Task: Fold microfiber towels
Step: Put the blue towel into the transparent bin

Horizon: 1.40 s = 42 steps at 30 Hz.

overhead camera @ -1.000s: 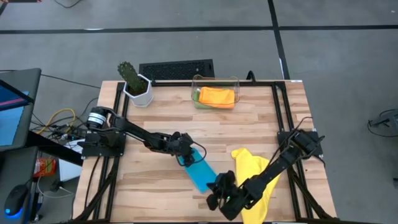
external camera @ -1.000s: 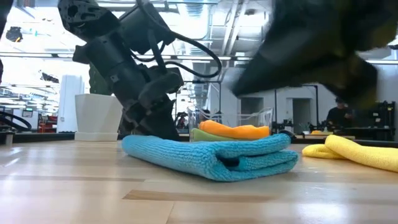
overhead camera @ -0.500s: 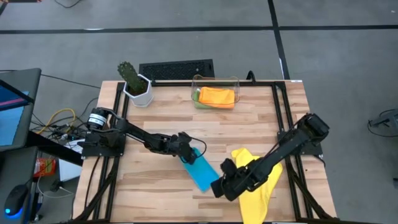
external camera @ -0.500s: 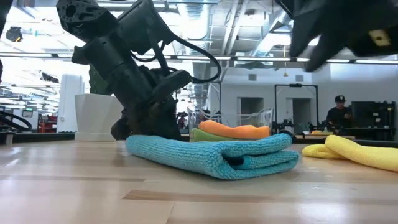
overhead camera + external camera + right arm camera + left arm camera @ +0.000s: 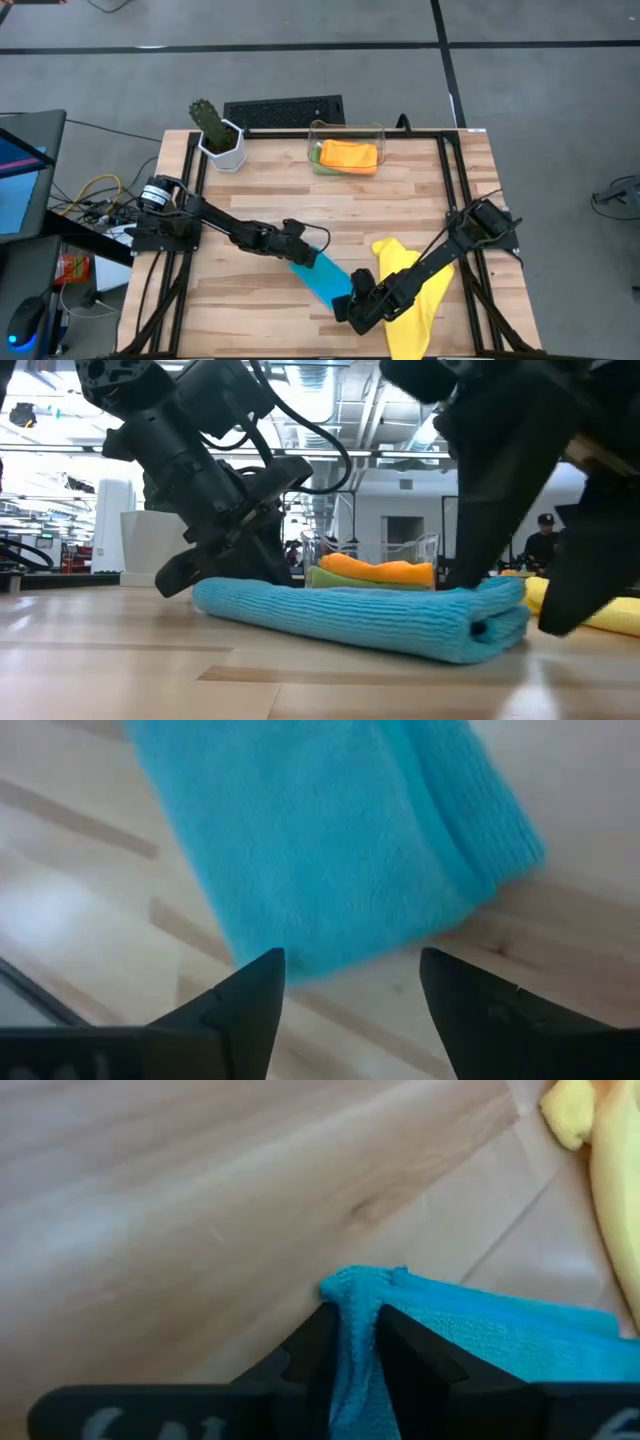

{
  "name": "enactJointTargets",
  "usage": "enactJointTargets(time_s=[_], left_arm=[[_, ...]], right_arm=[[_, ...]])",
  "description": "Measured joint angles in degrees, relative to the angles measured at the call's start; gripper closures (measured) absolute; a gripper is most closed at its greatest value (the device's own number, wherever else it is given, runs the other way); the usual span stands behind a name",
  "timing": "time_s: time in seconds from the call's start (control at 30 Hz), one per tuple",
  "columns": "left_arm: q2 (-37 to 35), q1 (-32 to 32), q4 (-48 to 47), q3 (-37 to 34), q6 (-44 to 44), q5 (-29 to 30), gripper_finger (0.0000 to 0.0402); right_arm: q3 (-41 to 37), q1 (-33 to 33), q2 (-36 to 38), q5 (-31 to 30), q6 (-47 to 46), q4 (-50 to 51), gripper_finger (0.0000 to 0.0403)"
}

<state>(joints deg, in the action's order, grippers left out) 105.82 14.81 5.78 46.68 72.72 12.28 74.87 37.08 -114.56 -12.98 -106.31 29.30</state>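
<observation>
Left gripper (image 5: 352, 1342) has its jaws pinched tight on a corner of the blue towel (image 5: 322, 278); right gripper (image 5: 350, 975) has its jaws spread wide, empty, hanging just over the blue towel's other end. Landmark: the blue towel, folded into a narrow strip at table (image 5: 270, 180) centre-front. Left gripper (image 5: 303, 256) sits at its left-rear end, right gripper (image 5: 352, 303) at its right-front end. Step in hand looks like the last fold or tidy-up of blue. Next move probably needs the right jaws down around the free end and closed, then that end carried over toward the pinched corner, or the strip lifted to the bin (image 5: 347, 148); risk is the layers slipping open. Yellow towel (image 5: 408, 280) lies crumpled just right of blue, unfolded, partly under the right arm. Bin sits well behind blue, holding the orange towel (image 5: 349, 154) on the green towel (image 5: 316, 153). Counts: towels four, one blue, one yellow, one orange, one green; bin one; plant pot (image 5: 220, 140) one, behind-left of blue; grippers two.
</observation>
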Motion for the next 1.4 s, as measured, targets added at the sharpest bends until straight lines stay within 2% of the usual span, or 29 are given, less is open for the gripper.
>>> enactJointTargets(time_s=[0.17,0.27,0.53,0.8,1.0,1.13,1.23,1.4], left_arm=[[0.06,0.99,0.70,-0.02,0.71,-0.65,0.0326],[0.07,1.81,0.81,-0.02,2.02,-0.61,0.0326],[0.07,2.05,1.32,-0.07,1.89,-1.39,0.0326],[-0.35,2.05,1.72,-0.07,0.46,-1.66,0.0326],[-5.49,-0.53,-2.84,-0.44,-6.13,-4.10,0.0326],[-11.36,-3.19,-8.69,-0.26,-11.12,-2.61,0.0326],[-15.72,-4.63,-16.43,-0.28,-15.36,-1.25,0.0326],[-24.49,-6.59,-29.10,-0.24,-21.16,2.03,0.0326]], right_arm=[[0.04,-1.44,0.32,0.03,-0.17,2.72,0.0150],[0.04,-1.92,0.45,2.27,-0.14,4.96,0.0158],[-0.13,-1.60,0.04,4.95,-0.08,5.45,0.0178],[-0.97,-5.08,0.06,6.70,0.86,5.62,0.0195],[-1.01,-7.14,0.06,6.24,1.86,8.28,0.0256],[-1.07,-8.55,0.05,6.16,3.44,8.97,0.0328],[-1.05,-10.04,0.04,5.14,6.63,9.51,0.0382],[-0.79,-13.02,0.15,5.53,13.16,9.85,0.0378]])
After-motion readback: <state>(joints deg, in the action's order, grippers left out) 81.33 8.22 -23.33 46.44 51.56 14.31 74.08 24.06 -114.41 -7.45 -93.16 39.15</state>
